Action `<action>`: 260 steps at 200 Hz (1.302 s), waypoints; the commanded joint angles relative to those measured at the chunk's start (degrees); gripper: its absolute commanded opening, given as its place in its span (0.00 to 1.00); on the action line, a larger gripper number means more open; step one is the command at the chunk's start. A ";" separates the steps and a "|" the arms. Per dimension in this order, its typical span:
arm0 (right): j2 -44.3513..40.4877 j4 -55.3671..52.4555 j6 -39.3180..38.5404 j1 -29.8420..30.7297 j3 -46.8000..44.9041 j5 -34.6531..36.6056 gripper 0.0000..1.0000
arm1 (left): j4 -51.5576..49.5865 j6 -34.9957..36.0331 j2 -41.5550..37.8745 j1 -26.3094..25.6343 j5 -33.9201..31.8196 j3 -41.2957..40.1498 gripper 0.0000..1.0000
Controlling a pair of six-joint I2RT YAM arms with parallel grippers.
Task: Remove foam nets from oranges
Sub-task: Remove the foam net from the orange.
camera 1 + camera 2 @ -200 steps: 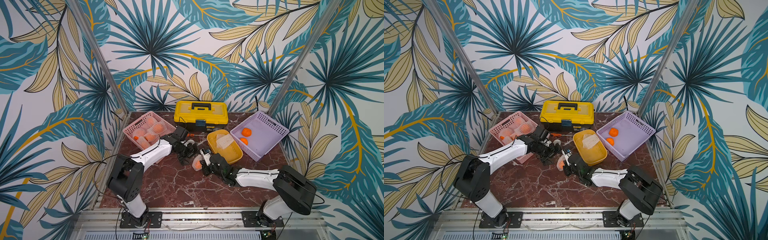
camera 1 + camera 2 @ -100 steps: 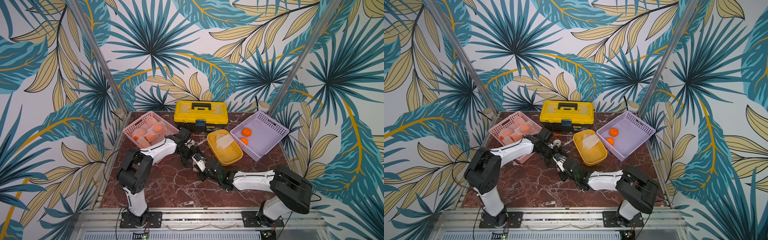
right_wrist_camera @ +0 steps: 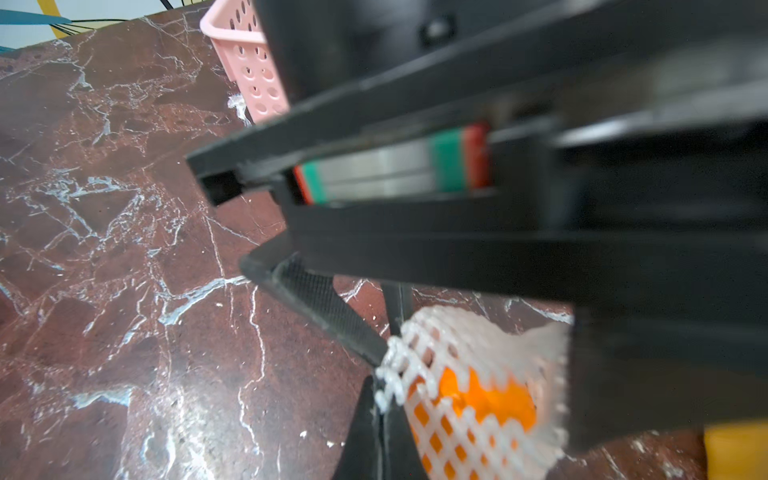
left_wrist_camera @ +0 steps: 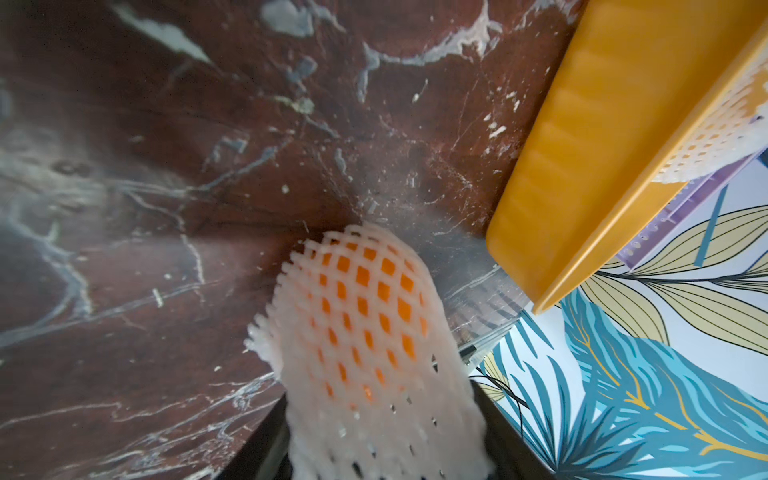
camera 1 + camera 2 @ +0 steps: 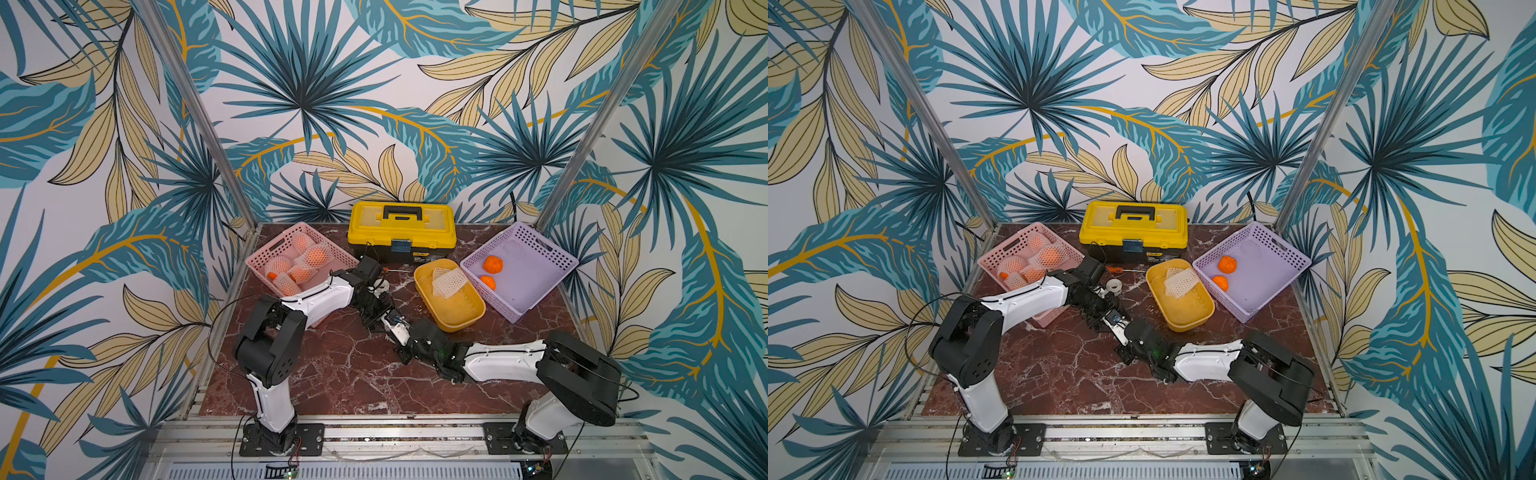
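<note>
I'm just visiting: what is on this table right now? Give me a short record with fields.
pink basket: several oranges in foam nets
yellow tray: two empty nets
purple basket: two bare oranges
left pincer: gripping a netted orange
right pincer: shut, seemingly on that net's edge
at the back: closed yellow toolbox

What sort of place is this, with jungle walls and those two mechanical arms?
Most likely a robot test booth, not a home or shop. Leaf-print panels stand behind bare metal posts, the left arm and right arm are bolted to a front rail, and a pink basket holds netted oranges as props.
</note>
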 commanded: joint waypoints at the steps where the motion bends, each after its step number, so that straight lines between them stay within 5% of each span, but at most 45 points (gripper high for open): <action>1: 0.98 0.09 0.25 0.32 -0.36 -0.60 0.05 | -1.00 1.58 -0.73 0.18 -1.95 1.35 0.50; 30: 0.46 -0.08 1.81 0.33 -0.30 -1.69 0.17 | -1.16 2.00 -1.00 0.18 -2.25 1.01 0.37; 73: -3.48 0.11 7.78 0.15 -2.18 -2.28 0.55 | -1.21 2.48 -1.35 0.18 -2.43 1.08 0.23; 108: -8.51 -0.53 14.72 -1.77 -4.41 -5.27 0.72 | -1.60 3.31 -1.52 0.18 -2.52 1.44 0.14; 166: -13.50 -1.33 21.33 -9.53 -7.44 -12.52 0.80 | -2.42 4.99 -1.75 0.27 -2.53 2.36 0.07; 260: -5.10 -4.94 8.29 -10.19 -2.06 -12.27 0.85 | -2.57 5.08 -2.23 0.27 -1.12 2.76 0.07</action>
